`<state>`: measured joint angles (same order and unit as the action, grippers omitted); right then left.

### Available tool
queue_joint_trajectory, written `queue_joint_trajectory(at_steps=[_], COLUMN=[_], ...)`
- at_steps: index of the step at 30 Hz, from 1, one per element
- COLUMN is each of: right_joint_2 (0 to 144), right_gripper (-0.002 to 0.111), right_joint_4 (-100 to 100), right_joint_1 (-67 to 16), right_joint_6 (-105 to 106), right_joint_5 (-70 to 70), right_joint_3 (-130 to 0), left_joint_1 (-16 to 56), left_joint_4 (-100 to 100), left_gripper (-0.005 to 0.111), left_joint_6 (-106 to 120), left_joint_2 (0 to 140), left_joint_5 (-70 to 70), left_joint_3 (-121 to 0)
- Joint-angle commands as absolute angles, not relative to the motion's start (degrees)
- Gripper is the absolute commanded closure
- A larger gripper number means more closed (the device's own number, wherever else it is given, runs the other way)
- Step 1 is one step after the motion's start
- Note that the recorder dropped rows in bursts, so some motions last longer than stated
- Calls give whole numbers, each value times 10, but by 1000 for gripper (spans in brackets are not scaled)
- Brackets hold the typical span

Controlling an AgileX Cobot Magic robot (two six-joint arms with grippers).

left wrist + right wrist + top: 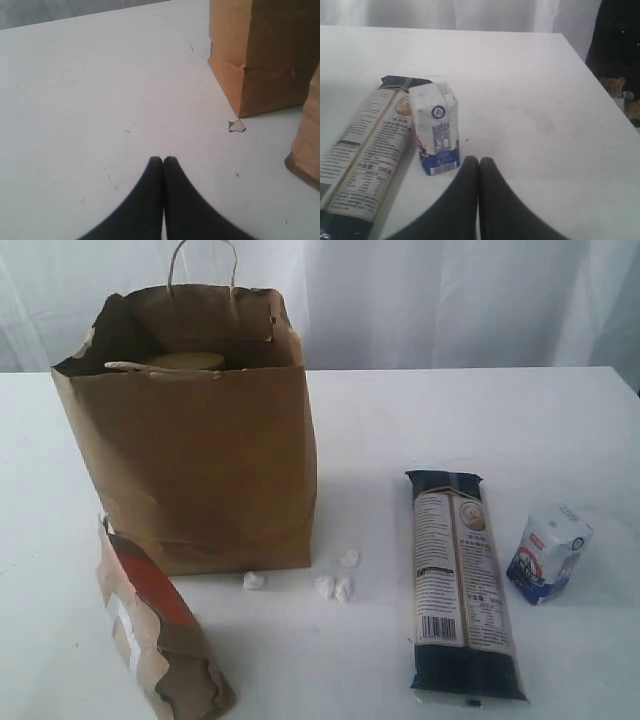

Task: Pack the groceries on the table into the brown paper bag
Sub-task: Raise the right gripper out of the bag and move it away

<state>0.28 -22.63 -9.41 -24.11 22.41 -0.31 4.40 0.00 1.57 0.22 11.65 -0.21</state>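
Note:
The brown paper bag (195,440) stands upright at the left of the table (480,420), a gold lid (187,361) showing inside it. In front of it leans the brown-red pouch (150,630). The long dark-blue packet (463,585) lies flat at the right, with the small white-blue carton (548,553) beside it. Neither arm shows in the exterior view. My left gripper (163,159) is shut and empty above bare table, apart from the bag (265,55) and pouch (306,150). Also shut and empty, my right gripper (479,160) hangs well back from the carton (436,127) and the packet (367,150).
Several small white crumbs (335,585) lie before the bag. A small scrap (236,126) lies near the bag's corner. A white curtain hangs behind the table. The table's edge (580,55) shows in the right wrist view, with a dark area beyond.

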Motion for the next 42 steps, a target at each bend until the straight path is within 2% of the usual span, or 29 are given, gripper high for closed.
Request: queue_joint_trajectory(at_steps=[1,3,24,27,32,42], right_joint_2=[0,0,0,0,0,0], right_gripper=[108,108,108,108,108,108], right_joint_4=[-48,4,-27,-27,-27,-27], right_joint_1=[-96,-96,-96,-96,-96,-96], right_joint_6=[-182,-182,-182,-182,-182,-182], right_joint_5=[192,192,192,192,192,192], right_joint_3=[0,0,0,0,0,0], left_joint_1=[47,47,47,47,47,47], left_joint_4=[-3,-3,15,7,-10,-10], left_gripper=[107,107,107,107,107,107], left_joint_6=[18,18,24,18,-19,-19], left_joint_2=[0,0,0,0,0,0], left_joint_5=[116,116,101,46,-123,-336], left_joint_3=[0,0,0,0,0,0])
